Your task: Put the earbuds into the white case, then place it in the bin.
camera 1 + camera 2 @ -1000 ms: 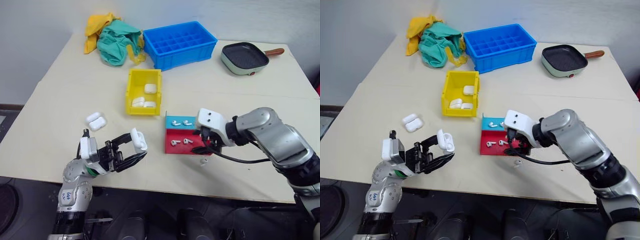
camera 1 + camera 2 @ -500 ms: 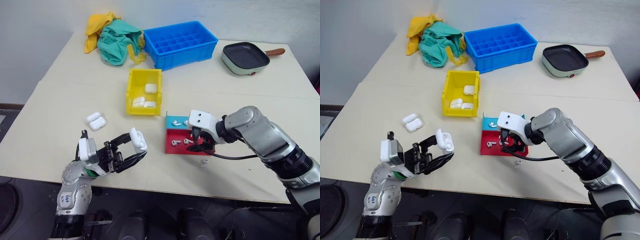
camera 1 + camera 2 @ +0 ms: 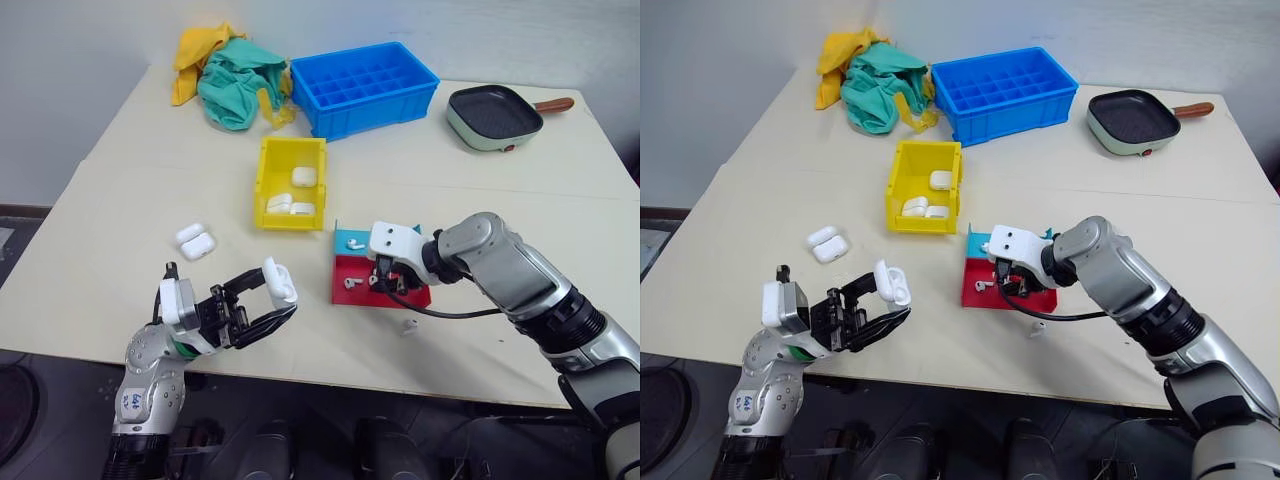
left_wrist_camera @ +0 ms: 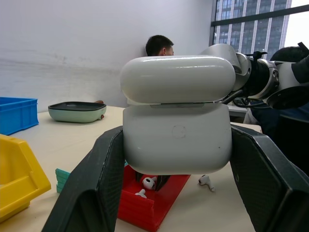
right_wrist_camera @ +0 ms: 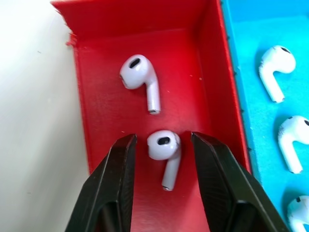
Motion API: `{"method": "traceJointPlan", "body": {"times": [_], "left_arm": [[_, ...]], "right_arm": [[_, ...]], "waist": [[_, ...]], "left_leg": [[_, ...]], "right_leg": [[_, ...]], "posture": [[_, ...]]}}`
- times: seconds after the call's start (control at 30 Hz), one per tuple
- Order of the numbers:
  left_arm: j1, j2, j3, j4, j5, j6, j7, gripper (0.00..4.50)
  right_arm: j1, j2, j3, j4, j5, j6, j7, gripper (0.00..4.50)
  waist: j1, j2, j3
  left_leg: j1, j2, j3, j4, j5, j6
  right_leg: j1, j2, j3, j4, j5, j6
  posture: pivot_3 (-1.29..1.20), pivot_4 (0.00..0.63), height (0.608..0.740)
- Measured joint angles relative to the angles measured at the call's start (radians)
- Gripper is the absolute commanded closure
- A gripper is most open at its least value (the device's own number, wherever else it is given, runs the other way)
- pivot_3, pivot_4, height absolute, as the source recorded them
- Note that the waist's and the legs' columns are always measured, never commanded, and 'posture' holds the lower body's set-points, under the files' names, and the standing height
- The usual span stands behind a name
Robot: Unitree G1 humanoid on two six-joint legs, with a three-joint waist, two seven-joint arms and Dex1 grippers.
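My left gripper [image 3: 282,295] is shut on a white case [image 4: 176,116], held above the table's near edge with its lid ajar. My right gripper [image 5: 163,139] points down into the red half of a red-and-blue tray [image 3: 384,299]. It is open, and its fingers [image 5: 126,159] stand either side of one earbud [image 5: 163,147] with a small gap on each side. A second earbud [image 5: 140,77] lies beside it, and more earbuds [image 5: 275,67] lie in the blue half. The yellow bin [image 3: 285,155] stands behind the tray with three cases inside.
Two more cases [image 3: 195,240] lie on the table to the left. A loose earbud [image 3: 407,325] lies in front of the tray. At the back are a blue gridded crate [image 3: 365,85], crumpled cloths [image 3: 235,80] and a pan [image 3: 493,115]. A person's head [image 4: 159,46] shows beyond the table.
My right gripper has moved left and down into the red compartment, and its jaws have narrowed around an earbud. The left gripper and its case have stayed put.
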Motion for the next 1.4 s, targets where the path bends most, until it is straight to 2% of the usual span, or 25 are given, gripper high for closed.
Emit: {"method": "traceJointPlan", "body": {"times": [0.17,0.23,0.37,0.5,0.77,0.97,1.1,1.2,1.27,1.3,1.4], "left_arm": [[0.002,0.000,0.000,0.000,0.000,0.000,0.000,1.72],[0.003,0.000,0.000,0.000,0.000,0.000,0.000,1.72],[0.003,0.000,0.000,0.000,0.000,0.000,0.000,1.72],[0.002,0.000,0.000,0.000,0.000,0.000,-0.001,1.72],[-0.002,0.000,-0.007,0.000,0.000,0.000,-0.012,1.72],[-0.036,-0.006,-0.023,0.006,0.000,0.003,-0.033,1.72],[-0.072,-0.018,-0.047,0.009,-0.007,0.020,-0.047,1.72],[-0.095,-0.028,-0.057,0.008,-0.028,0.049,-0.063,1.72],[-0.117,-0.042,-0.074,0.009,-0.046,0.072,-0.077,1.72],[-0.132,-0.048,-0.082,0.009,-0.057,0.086,-0.083,1.72],[-0.177,-0.067,-0.094,0.016,-0.080,0.122,-0.098,1.72]], "right_arm": [[0.000,0.000,0.000,0.006,-0.015,-0.010,0.007,2.77],[0.001,0.000,0.001,0.006,-0.018,-0.014,0.012,3.35],[0.002,0.000,0.001,0.007,-0.027,-0.018,0.019,3.35],[0.002,0.000,0.001,0.006,-0.029,-0.019,0.022,4.05],[0.031,-0.011,-0.020,-0.017,-0.014,-0.020,0.034,4.05],[0.094,-0.049,-0.102,-0.051,0.039,-0.020,0.052,4.05],[0.185,-0.049,-0.244,-0.123,0.149,-0.036,0.070,4.05],[0.259,-0.049,-0.429,-0.190,0.280,-0.049,0.088,4.05],[0.341,-0.042,-0.597,-0.242,0.417,-0.059,0.120,4.05],[0.376,-0.008,-0.692,-0.267,0.502,-0.064,0.123,4.05],[0.430,0.125,-0.865,-0.327,0.673,-0.092,0.049,4.05]], "waist": [[0.000,0.000,0.000],[0.000,0.000,0.000],[0.000,0.000,0.000],[0.000,0.000,0.000],[0.002,0.000,0.000],[0.002,0.000,0.000],[0.003,0.000,0.000],[0.005,0.000,0.000],[0.014,0.000,0.000],[0.016,-0.001,0.000],[0.015,0.000,0.000]], "left_leg": [[0.000,0.000,0.000,0.000,0.000,0.000],[0.000,0.000,0.000,0.000,0.000,0.000],[0.000,0.000,0.000,0.000,0.000,0.000],[0.000,0.000,0.000,0.000,0.000,0.000],[0.000,0.000,0.000,0.000,0.000,0.000],[0.000,0.000,0.000,0.000,0.000,0.000],[0.000,0.000,0.000,0.000,0.000,0.000],[0.000,0.000,-0.001,0.000,0.000,0.000],[0.000,0.000,-0.003,0.000,0.000,0.000],[0.000,0.000,-0.004,0.000,0.000,0.000],[0.000,0.001,-0.003,0.000,0.000,0.000]], "right_leg": [[0.000,0.000,0.000,0.000,0.000,0.000],[0.000,0.000,0.000,0.000,0.000,0.000],[0.000,0.000,0.000,0.000,0.000,0.000],[0.000,0.000,0.000,0.000,0.000,0.000],[0.000,0.000,0.000,0.000,0.000,0.000],[0.000,0.000,0.000,0.000,0.000,0.000],[0.000,0.001,-0.001,0.000,0.000,0.000],[0.001,0.001,-0.001,0.000,0.000,0.001],[0.003,0.001,-0.001,0.000,0.000,0.001],[0.004,0.002,-0.001,0.000,0.001,0.001],[0.005,0.007,-0.001,0.000,0.001,0.001]], "posture": [[0.00,0.150,0.740],[0.00,0.150,0.740],[0.00,0.150,0.740],[0.00,0.150,0.740],[0.00,0.150,0.740],[0.00,0.150,0.740],[0.00,0.150,0.740],[0.00,0.150,0.740],[0.00,0.150,0.740],[0.00,0.150,0.740],[0.00,0.150,0.740]]}}
